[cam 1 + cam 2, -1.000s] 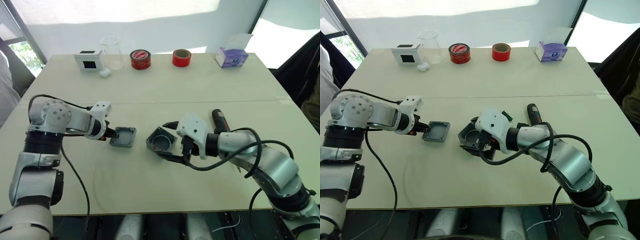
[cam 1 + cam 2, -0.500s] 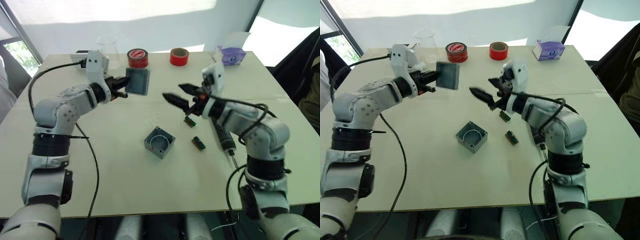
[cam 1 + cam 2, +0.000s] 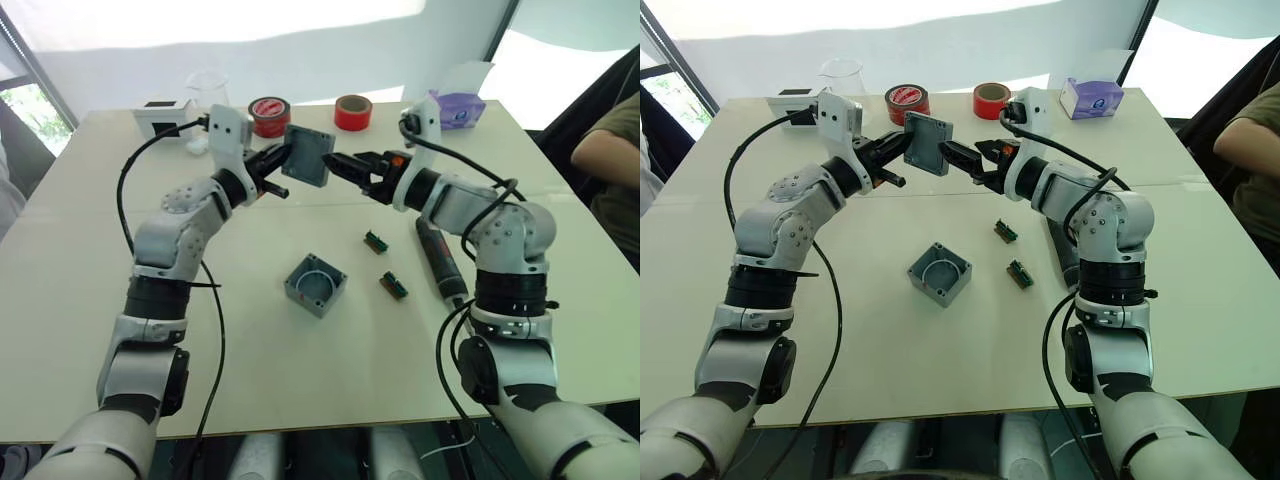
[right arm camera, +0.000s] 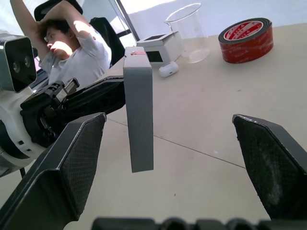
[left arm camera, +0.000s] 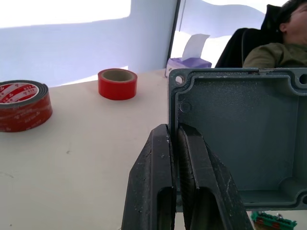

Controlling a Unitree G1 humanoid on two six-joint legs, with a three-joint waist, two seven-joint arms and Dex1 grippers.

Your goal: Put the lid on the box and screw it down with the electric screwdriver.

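The lid [image 3: 307,155] is plain grey, with a small red mark on its top edge. The box [image 3: 315,285] is the same grey. The fingers of the left gripper [image 5: 175,143] and of the right gripper [image 3: 345,165] are black. The electric screwdriver [image 3: 440,260] is black. One tape roll [image 3: 352,112] is plain red; the other tape roll [image 3: 267,116] is red with a black rim. The tissue box [image 3: 456,109] is purple. The table [image 3: 300,380] is pale beige. Two small circuit boards [image 3: 385,264] are green.
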